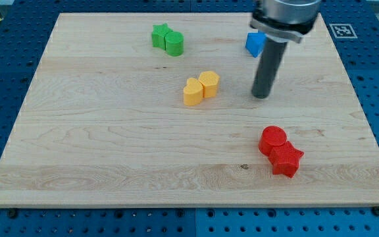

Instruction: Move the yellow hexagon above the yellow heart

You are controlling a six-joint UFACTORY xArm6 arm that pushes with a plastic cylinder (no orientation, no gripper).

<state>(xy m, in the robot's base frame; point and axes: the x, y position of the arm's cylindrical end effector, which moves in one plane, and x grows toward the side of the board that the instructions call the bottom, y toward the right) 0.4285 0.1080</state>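
My tip [261, 96] is resting on the wooden table [97, 145], right of centre in the upper half of the view. The rod is standing upright, and its mount is filling the view's top edge above it. There is no tool on this arm, only the bare rod, so there is nothing to spread or press together.

The yellow hexagon [209, 83] is sitting near the middle of the table, to the view's left of my tip and a little apart from it. The yellow hexagon is touching the yellow heart [193, 92], lying at the heart's upper right, so the two are forming a close pair. My tip is touching neither of them.

A blue block [254, 43] is showing just behind the rod toward the view's top, partly hidden, so I cannot tell its shape. Two green blocks are sitting together near the view's top: a green star [160, 35] and a green rounded block [174, 44] touching it. Toward the view's lower right, a red round block [272, 140] is touching a red star [285, 160].
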